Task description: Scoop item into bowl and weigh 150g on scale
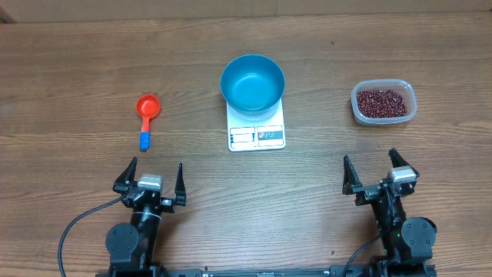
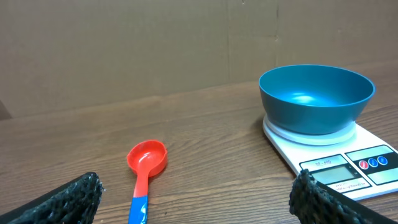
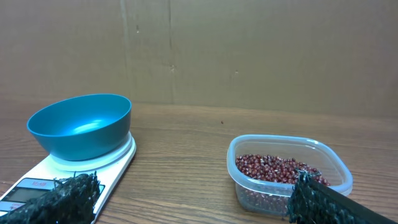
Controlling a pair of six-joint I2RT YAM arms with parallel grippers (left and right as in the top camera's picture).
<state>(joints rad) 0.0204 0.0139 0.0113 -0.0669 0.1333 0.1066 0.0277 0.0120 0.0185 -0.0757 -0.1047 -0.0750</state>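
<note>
The blue bowl (image 1: 252,83) (image 2: 316,98) (image 3: 81,126) stands empty on the white scale (image 1: 257,135) (image 2: 367,167) (image 3: 28,190) at the table's middle. Dark red-brown beans (image 1: 380,101) (image 3: 277,170) fill a clear tub (image 1: 383,103) (image 3: 287,174) at the right. A red scoop with a blue handle (image 1: 146,117) (image 2: 145,168) lies to the left of the scale. My left gripper (image 1: 151,179) (image 2: 196,202) is open near the front edge, short of the scoop. Over on the other side, my right gripper (image 1: 375,171) (image 3: 196,199) stands open in front of the tub. Neither holds anything.
A brown cardboard wall (image 2: 155,43) (image 3: 249,50) backs the wooden table (image 1: 77,61). Bare wood lies between the scale and the tub, and between the scoop and the scale.
</note>
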